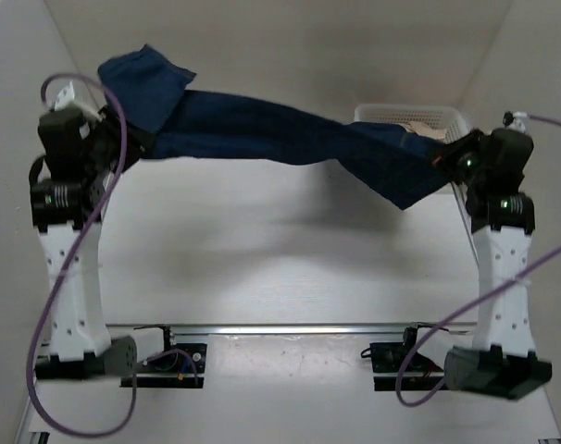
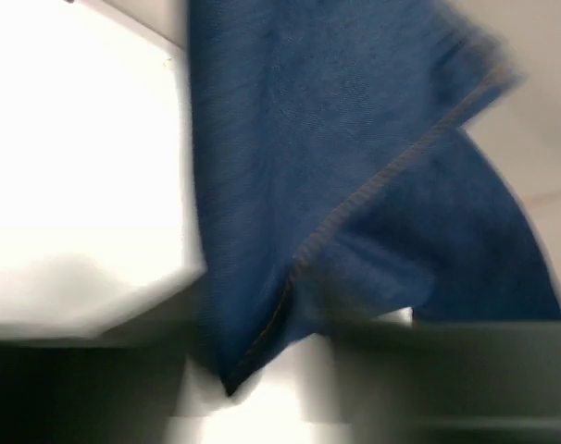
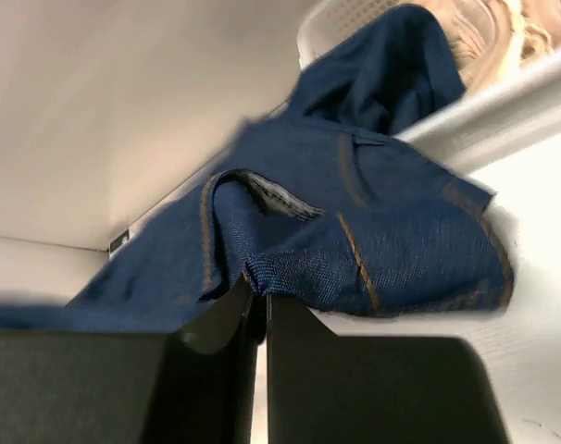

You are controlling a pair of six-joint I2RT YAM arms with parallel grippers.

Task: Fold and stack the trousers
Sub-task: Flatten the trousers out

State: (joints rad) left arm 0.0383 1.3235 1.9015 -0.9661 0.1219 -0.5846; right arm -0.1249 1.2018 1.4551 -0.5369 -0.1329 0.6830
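The dark navy trousers [image 1: 262, 129] hang stretched in the air between my two grippers, sagging a little in the middle above the white table. My left gripper [image 1: 140, 143] is half open around one end, and a loose flap rises beyond it at the far left. The left wrist view is blurred; denim [image 2: 308, 139] with a tan seam runs down into the left gripper [image 2: 253, 379]. My right gripper [image 1: 444, 159] is shut on the other end. In the right wrist view the right gripper [image 3: 264, 301] pinches a fold of denim [image 3: 373, 222] with tan stitching.
A white laundry basket [image 1: 410, 116] stands at the far right behind the right gripper, and a beige garment [image 3: 484, 37] lies in it. White walls close in the left, back and right. A metal rail [image 1: 290, 328] runs between the arm bases.
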